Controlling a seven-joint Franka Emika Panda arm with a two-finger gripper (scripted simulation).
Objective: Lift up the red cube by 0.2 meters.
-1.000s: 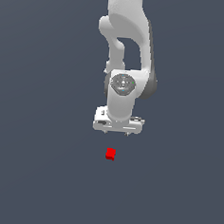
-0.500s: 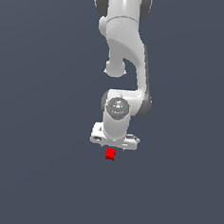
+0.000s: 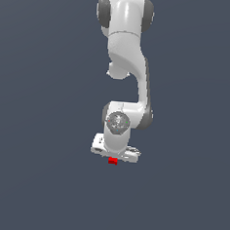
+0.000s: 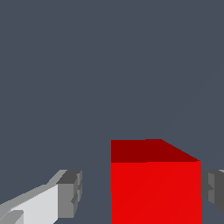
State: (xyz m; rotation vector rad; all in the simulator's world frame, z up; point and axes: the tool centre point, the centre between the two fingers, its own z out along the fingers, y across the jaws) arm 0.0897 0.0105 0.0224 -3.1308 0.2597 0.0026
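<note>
The red cube [image 3: 113,161] rests on the grey floor, partly hidden under the white hand of my gripper [image 3: 113,159] in the exterior view; its lower part still shows. In the wrist view the red cube [image 4: 155,188] sits between the two grey fingertips, bright on its facing side and darker on the other side that shows. One fingertip [image 4: 70,194] stands well apart from the cube; the other fingertip [image 4: 214,190] is very close to it, contact unclear. My gripper [image 4: 142,192] is open around the cube.
A plain dark grey floor [image 3: 43,180] surrounds the arm on all sides. No other objects show in either view.
The arm has come down steadily over the last second. The hand, earlier above the cube with a gap, now sits over it and covers its upper part. The cube has not moved.
</note>
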